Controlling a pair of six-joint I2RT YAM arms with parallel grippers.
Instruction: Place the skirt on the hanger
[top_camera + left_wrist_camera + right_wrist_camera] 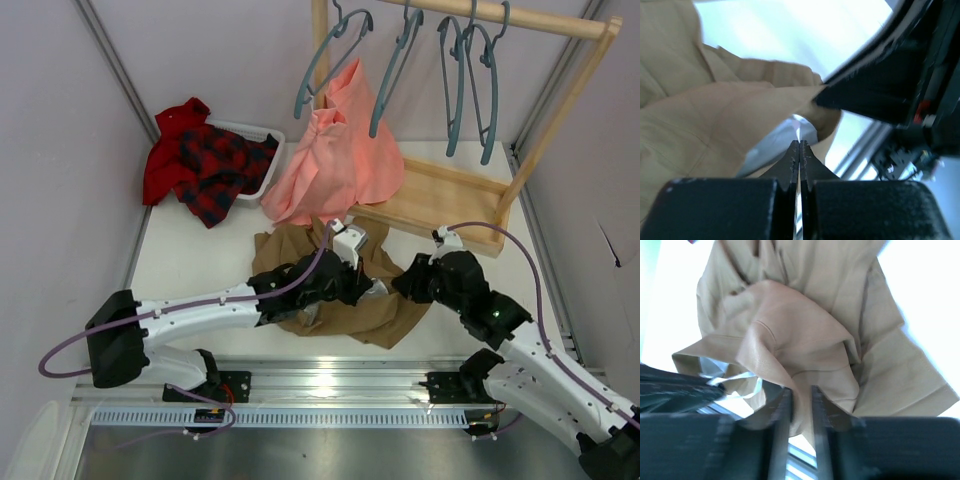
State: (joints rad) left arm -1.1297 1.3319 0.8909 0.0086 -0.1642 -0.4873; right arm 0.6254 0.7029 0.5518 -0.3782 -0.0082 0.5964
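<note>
- The skirt [335, 305] is seen crumpled on the table [190, 260], at its near middle, between the two arms.
- A fold of the skirt [805, 315] is loose between the parted fingers of the right pincer [800, 415], which is opening.
- The left pincer [799, 150] is clenched tight at the skirt's edge; whether cloth is caught at its tips cannot be told.
- A salmon-pink garment [335, 150] is draped just behind the skirt, against a wooden rack [440, 195].
- Grey-blue hangers [489, 100] are hung from the rack's rail, apart from the skirt.
- A red plaid garment [205, 160] is heaped in a white basket [272, 165] at the far left.
</note>
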